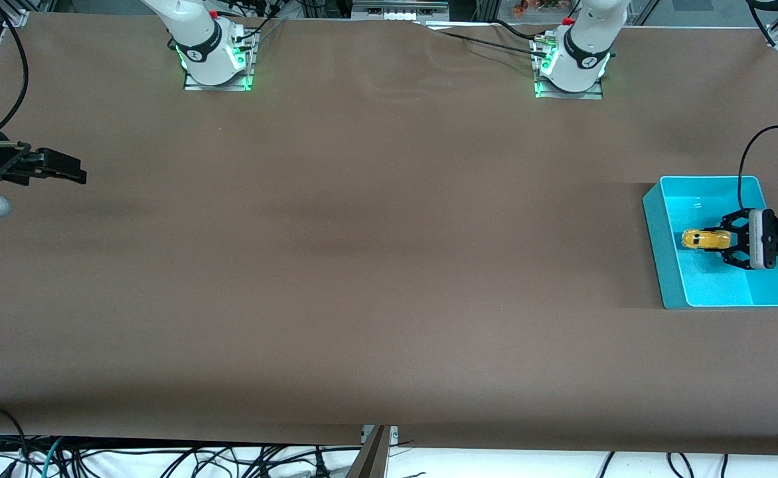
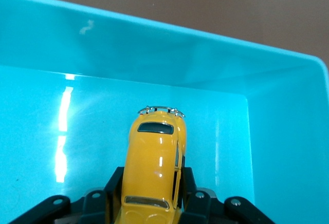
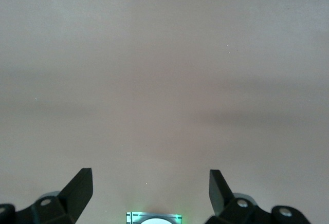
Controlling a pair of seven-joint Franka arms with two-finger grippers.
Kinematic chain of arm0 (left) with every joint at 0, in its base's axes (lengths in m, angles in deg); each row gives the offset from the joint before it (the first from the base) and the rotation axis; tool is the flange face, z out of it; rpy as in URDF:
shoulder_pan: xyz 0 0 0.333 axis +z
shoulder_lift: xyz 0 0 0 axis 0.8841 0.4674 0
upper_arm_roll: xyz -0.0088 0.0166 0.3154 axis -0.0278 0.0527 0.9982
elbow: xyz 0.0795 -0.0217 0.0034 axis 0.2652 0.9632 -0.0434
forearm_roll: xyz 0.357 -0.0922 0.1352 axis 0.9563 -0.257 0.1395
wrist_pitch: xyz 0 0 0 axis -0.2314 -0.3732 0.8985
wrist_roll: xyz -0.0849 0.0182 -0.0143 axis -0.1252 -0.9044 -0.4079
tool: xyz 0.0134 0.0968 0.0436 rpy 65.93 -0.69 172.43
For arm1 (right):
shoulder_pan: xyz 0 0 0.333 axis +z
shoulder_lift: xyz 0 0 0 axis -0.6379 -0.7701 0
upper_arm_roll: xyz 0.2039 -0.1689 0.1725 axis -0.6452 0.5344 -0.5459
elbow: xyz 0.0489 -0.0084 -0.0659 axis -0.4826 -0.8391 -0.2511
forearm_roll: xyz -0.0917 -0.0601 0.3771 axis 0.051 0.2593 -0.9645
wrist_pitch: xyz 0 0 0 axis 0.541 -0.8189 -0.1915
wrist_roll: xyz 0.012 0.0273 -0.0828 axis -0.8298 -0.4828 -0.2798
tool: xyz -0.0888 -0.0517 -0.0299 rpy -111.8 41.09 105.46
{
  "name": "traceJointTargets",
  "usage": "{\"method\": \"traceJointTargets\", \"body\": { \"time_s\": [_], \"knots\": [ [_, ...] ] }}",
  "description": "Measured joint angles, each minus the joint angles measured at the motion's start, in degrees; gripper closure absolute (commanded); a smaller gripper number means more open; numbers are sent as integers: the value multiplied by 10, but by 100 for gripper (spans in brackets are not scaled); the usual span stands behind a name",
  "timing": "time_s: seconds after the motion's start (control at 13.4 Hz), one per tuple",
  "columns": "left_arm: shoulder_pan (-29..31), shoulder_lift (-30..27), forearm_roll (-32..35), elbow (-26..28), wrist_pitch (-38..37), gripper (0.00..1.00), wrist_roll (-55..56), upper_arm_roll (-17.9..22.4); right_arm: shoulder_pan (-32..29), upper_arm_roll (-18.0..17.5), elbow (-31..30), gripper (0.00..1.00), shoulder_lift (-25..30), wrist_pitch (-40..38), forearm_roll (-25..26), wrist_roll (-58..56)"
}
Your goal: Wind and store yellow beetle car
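- Front view: left gripper [image 1: 721, 240] over the turquoise bin [image 1: 658, 239] at the left arm's end of the table [image 1: 376, 265], near 3 o'clock of the frame.
- Pinching the yellow beetle car [image 1: 702, 239] by its front half; nose pointing toward 3 o'clock, over the bin's floor.
- Cannot tell here whether the wheels touch the bin floor.
- Right gripper [image 1: 80, 174] at about 9 o'clock of the frame, over bare table at the right arm's end, waiting; holding nothing.
- Left wrist view: yellow beetle car [image 2: 157, 167] clamped between black fingers [image 2: 114, 193], one on each flank.
- Chrome bumper at the 12 o'clock end of the car, close to a bin wall [image 2: 154, 49].
- Bin floor glossy, with light streaks at 9 o'clock of the car.
- Right wrist view: fingertips [image 3: 82, 188] spread wide, brown table [image 3: 164, 80] and a bit of a lit metal arm mount between them.
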Motion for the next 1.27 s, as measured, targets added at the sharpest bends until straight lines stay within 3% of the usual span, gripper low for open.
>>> {"method": "traceJointTargets", "body": {
  "time_s": [0.3,0.67,0.89,1.27],
  "knots": [
    [1,-14,0,7,-3,0,-4,-7,1,-1,0,0,0,0,0,0],
    [-20,-140,0,-4,-125,0,97,-38,1,-2,0,0,0,1,0,0],
    [-92,-207,0,-7,-169,0,232,-42,2,-3,0,0,0,1,0,0],
    [-232,-226,0,-33,-188,0,502,-42,2,-3,0,0,0,2,0,0]
  ]
}}
